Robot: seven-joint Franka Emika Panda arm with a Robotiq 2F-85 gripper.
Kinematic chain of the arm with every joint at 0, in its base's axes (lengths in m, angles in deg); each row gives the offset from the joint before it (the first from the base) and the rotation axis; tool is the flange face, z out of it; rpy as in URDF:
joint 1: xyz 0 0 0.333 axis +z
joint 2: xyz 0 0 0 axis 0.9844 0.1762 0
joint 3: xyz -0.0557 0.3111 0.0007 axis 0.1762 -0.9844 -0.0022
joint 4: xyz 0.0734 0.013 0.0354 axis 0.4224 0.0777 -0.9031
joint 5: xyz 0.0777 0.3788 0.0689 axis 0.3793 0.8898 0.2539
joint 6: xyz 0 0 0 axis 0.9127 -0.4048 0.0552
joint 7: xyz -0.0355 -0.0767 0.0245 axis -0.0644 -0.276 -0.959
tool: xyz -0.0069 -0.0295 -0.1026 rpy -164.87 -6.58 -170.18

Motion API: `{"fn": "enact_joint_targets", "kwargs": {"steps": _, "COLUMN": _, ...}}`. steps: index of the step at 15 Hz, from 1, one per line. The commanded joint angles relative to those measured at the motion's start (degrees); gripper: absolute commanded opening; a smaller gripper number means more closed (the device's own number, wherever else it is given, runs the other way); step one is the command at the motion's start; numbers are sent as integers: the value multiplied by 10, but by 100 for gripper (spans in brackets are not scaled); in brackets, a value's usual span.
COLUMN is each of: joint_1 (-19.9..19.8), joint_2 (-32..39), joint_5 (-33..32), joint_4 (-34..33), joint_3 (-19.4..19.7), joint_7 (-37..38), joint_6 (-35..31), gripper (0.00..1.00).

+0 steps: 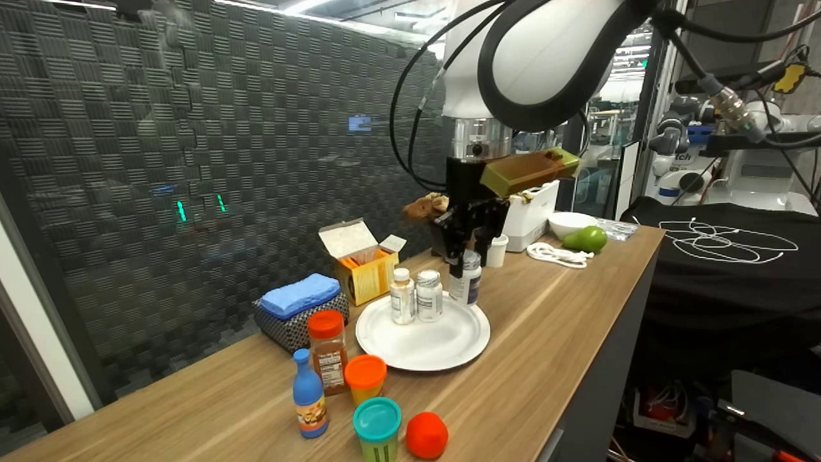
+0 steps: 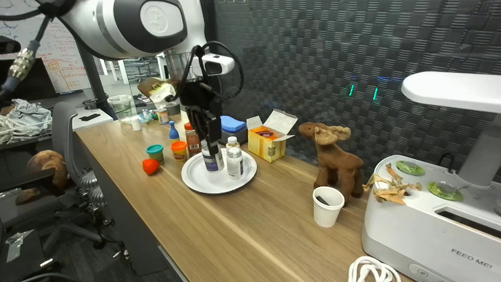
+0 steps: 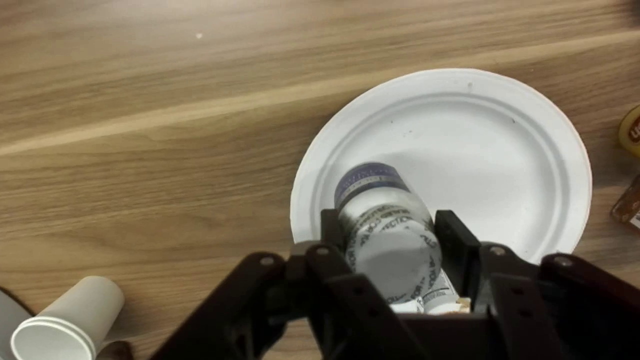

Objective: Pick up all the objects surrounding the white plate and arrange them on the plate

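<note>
The white plate (image 1: 436, 353) lies on the wooden counter and shows in all views. My gripper (image 3: 387, 230) is shut on a white bottle with a purple label (image 3: 372, 187). The bottle is slightly tilted and appears just above the plate; contact is unclear. Two other white bottles (image 1: 403, 298) (image 1: 430, 298) stand upright on the plate, mostly hidden in the wrist view. Beside the plate stand a red-lidded spice jar (image 1: 328, 359), a blue bottle (image 1: 309, 398), an orange-lidded tub (image 1: 365, 378), a teal-lidded tub (image 1: 377, 427) and a red object (image 1: 426, 435).
A yellow open box (image 2: 267, 145) and a blue cloth on a dark basket (image 1: 300, 296) stand behind the plate by the wall. A paper cup (image 2: 328, 209), a plush moose (image 2: 338, 164) and a white appliance (image 2: 422, 231) stand farther along. A white cord (image 2: 372, 270) lies there.
</note>
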Motion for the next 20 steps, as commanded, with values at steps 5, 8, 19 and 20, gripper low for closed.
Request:
{"fn": "enact_joint_targets", "kwargs": {"steps": 5, "joint_1": 0, "joint_2": 52, "joint_5": 33, "joint_4": -31, "joint_3": 2, "joint_7": -34, "joint_6": 1, "gripper": 25}}
{"fn": "enact_joint_targets", "kwargs": {"steps": 8, "joint_1": 1, "joint_2": 70, "joint_5": 33, "joint_4": -41, "joint_3": 7, "joint_7": -33, "joint_6": -3, "gripper": 25}}
{"fn": "enact_joint_targets", "kwargs": {"steps": 19, "joint_1": -2, "joint_2": 104, "joint_5": 51, "joint_4": -64, "joint_3": 20, "joint_7": -29, "joint_6": -21, "gripper": 75}}
{"fn": "enact_joint_targets", "kwargs": {"steps": 20, "joint_1": -1, "joint_2": 100, "joint_5": 50, "joint_4": -64, "joint_3": 21, "joint_7": -29, "joint_6": -13, "gripper": 76}}
